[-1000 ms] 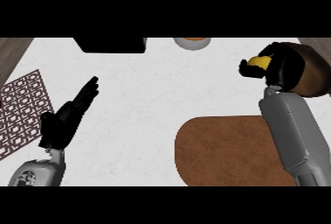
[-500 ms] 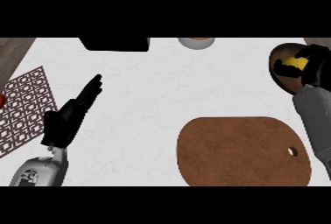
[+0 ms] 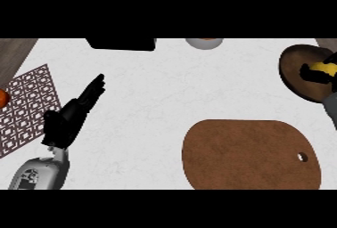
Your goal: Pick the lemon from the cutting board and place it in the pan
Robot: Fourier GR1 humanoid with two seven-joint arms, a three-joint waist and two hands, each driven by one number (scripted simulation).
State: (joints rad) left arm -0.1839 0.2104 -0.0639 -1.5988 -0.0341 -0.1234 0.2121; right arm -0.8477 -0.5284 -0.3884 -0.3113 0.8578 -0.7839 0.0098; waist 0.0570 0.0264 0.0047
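Well into the placing step: lemon off the cutting board and up at the far right edge of the head view, clamped in the curled black fingers of the right hand, directly over the dark brown pan. Hard to tell whether touching the pan's floor or held just above it. Board lying well apart from the pan, nearer and to its left, hanging hole toward the right. Left hand resting at the left on the white surface, fingers straight and together, holding nothing, just beside the patterned mat. Next, by the look of it: lower a touch if needed, uncurl the fingers so as to leave the lemon inside the rim, then draw back clear without nudging the pan or rolling the fruit out
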